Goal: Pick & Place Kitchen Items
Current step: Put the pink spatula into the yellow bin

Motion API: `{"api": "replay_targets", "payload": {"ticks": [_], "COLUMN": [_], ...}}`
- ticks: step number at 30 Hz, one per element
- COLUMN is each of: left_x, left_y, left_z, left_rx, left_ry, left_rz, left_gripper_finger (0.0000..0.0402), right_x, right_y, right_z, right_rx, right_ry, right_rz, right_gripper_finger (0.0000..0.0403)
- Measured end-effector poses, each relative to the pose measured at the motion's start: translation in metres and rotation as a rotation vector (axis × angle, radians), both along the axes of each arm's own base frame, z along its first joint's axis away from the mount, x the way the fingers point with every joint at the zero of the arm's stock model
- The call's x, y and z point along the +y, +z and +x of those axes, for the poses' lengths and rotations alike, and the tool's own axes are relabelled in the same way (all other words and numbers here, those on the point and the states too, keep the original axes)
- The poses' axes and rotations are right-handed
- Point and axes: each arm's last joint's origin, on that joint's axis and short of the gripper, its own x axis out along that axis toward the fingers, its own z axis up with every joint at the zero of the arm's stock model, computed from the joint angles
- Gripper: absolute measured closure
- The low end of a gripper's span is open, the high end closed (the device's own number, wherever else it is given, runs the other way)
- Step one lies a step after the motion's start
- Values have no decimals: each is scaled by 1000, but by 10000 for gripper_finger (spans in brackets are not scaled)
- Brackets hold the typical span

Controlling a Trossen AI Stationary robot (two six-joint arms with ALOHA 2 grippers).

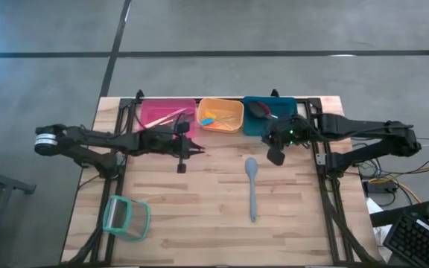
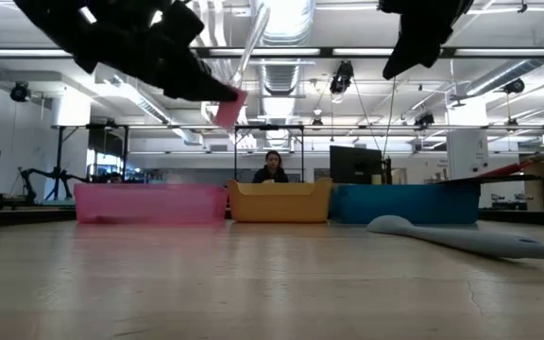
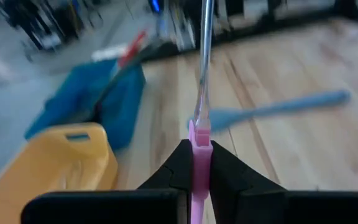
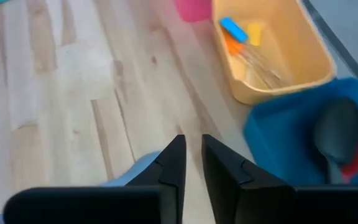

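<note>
Two arms hung above the desk (image 1: 199, 223). At left, the left tool (image 1: 192, 149) was closed on a pink-headed utensil (image 3: 199, 134) with a clear handle, beside the pink bin (image 1: 159, 113). The orange bin (image 1: 220, 115) held small blue and orange pieces (image 4: 236, 32). A grey spoon (image 1: 252, 186) lay on the desk. The right tool (image 4: 190, 163) held nothing, fingers narrowly apart, near the teal bin (image 1: 263, 123) with a dark spoon (image 4: 337, 134).
</note>
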Motion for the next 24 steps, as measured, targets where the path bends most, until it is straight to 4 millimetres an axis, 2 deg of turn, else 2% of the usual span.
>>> {"api": "replay_targets", "payload": {"ticks": [7, 11, 14, 17, 24], "left_x": [-2, -2, 2, 6, 20], "left_y": [3, -3, -1, 12, 55], "left_z": [-4, -6, -5, 2, 17], "left_rx": [-245, -239, -200, -136, 18], "left_ry": [-36, -33, 52, 119, 245], "left_rz": [-55, -76, -73, -71, -30], "left_gripper_finger": [374, 374, 374, 374, 374], "right_x": [18, 24, 25, 25, 25], "right_y": [-30, -39, -41, -41, -42], "right_z": [14, 19, 19, 19, 19], "right_rx": [-117, -196, -198, -205, -196], "right_ry": [119, 176, 172, 149, 139], "right_rz": [-42, -79, -73, -49, -36], "right_gripper_finger": [375, 371, 365, 359, 341]}}
